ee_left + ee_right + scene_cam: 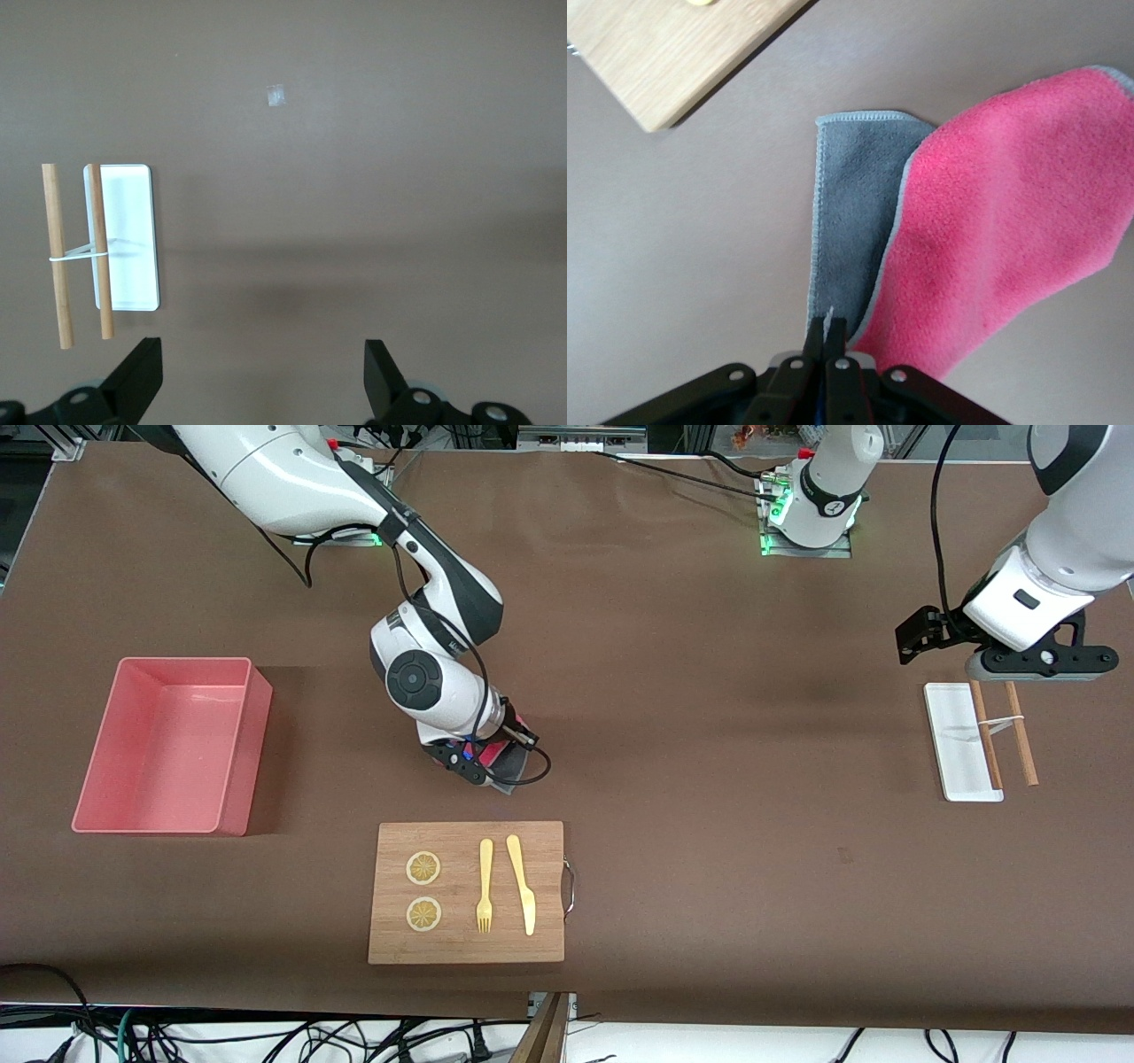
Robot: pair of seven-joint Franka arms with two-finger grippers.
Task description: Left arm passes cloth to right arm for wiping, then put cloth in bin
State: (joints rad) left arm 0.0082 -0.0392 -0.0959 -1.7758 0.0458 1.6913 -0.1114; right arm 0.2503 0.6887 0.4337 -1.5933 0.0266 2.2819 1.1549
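The crimson-pink cloth point(1010, 204) lies on the brown table with a corner folded over, showing its grey underside point(855, 204). My right gripper point(828, 329) is shut on the cloth's grey edge, low over the table. From the front, the right gripper point(483, 766) and the cloth point(500, 766) sit just farther from the camera than the wooden cutting board point(467, 939); the arm covers most of the cloth. The pink bin point(252, 753) stands empty toward the right arm's end. My left gripper point(263, 354) hangs open and empty, high over the table beside the white tray point(133, 266), and is moving.
On the cutting board lie two lemon slices point(423, 868), a yellow fork point(485, 886) and a yellow knife point(523, 886). The white tray point(952, 753) and two banded wooden sticks point(1019, 731) lie toward the left arm's end. The board's corner point(682, 53) shows close to the cloth.
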